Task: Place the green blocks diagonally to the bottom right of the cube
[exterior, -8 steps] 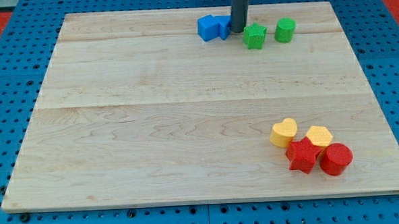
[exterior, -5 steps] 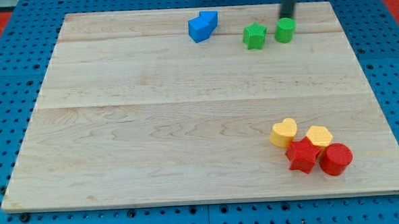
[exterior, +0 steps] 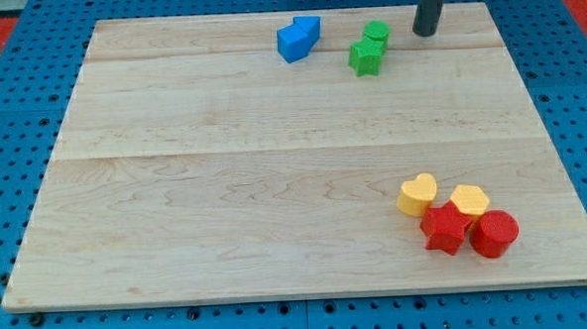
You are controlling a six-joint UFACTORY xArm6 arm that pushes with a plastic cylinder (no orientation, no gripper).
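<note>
Camera view: gathering step, 2 green blocks touching, left of my tip [exterior: 426, 32].
No pincer here; next push sends green star [exterior: 364, 56] and green cylinder [exterior: 375, 32] down-right of the blue cube [exterior: 291, 44].

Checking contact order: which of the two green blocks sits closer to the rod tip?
The green cylinder, above-right of the green star, is nearer my tip.

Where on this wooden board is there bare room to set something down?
Free: the whole left half and centre of the wooden board, below the blue blocks. Crowded: the top by the green blocks and my tip, and the yellow-and-red cluster at bottom right.
</note>
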